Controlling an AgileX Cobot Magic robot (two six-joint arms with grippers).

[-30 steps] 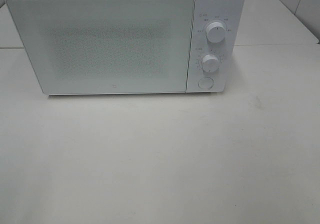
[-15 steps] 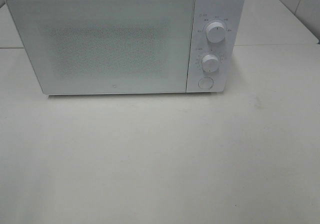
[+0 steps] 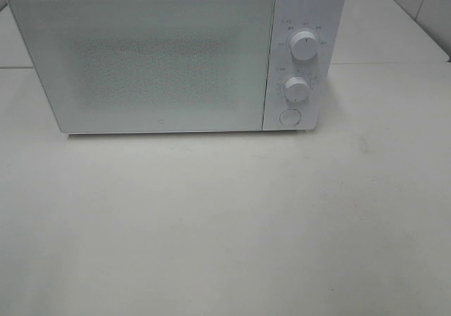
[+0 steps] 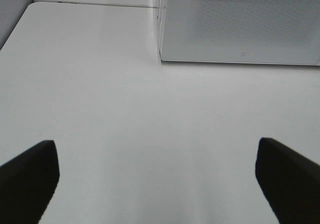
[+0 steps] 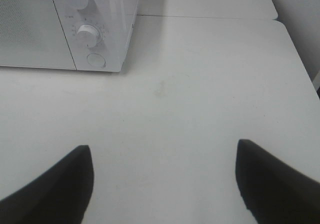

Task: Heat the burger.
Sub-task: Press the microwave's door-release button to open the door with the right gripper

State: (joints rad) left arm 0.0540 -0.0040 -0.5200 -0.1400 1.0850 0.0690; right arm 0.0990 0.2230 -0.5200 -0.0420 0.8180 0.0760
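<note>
The door [image 3: 141, 62] of the microwave [image 3: 303, 5] is shut, and the burger is nowhere in sight, possibly behind that frosted door, I can't tell. The left claw [image 4: 156, 146] and right claw [image 5: 164, 149] both hang spread wide, empty, over the tabletop [image 3: 225, 224]. My read: opening or dial-setting comes next, so the right claw must reach the round button [image 3: 289, 117] or knobs [image 3: 304, 46]; nothing blocks it

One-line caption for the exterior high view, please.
White microwave, door shut, two knobs and a button, on a white table; no burger in view.
</note>
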